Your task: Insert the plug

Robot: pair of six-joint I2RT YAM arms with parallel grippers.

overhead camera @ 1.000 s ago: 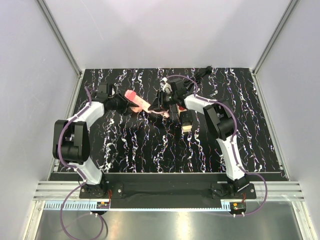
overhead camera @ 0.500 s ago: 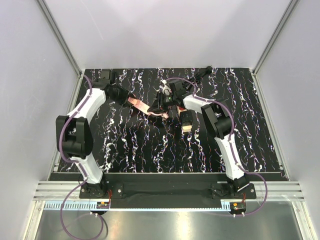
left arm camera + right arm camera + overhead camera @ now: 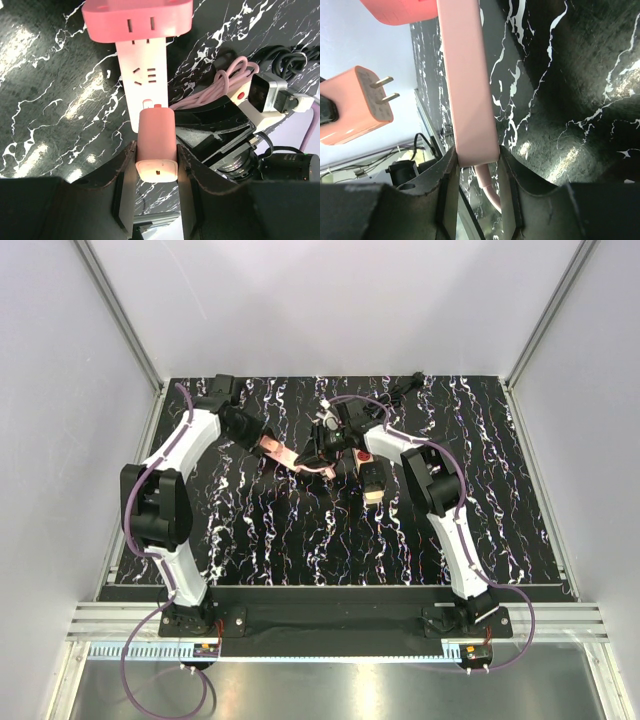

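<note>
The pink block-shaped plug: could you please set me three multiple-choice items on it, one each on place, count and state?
1. What holds the pink block-shaped plastic plug? A. the left pincer B. the table top C. a wall socket
2. How many metal prongs does it show? A. one B. two C. three
3. Its relation to the long pale pink plastic power strip? A. fully seated B. prongs bare, apart C. lying on it
1 A: the pincer clamps its sides. 2 B: two show, right wrist view. 3 B: prongs hang clear of the strip in the right pincer.
</note>
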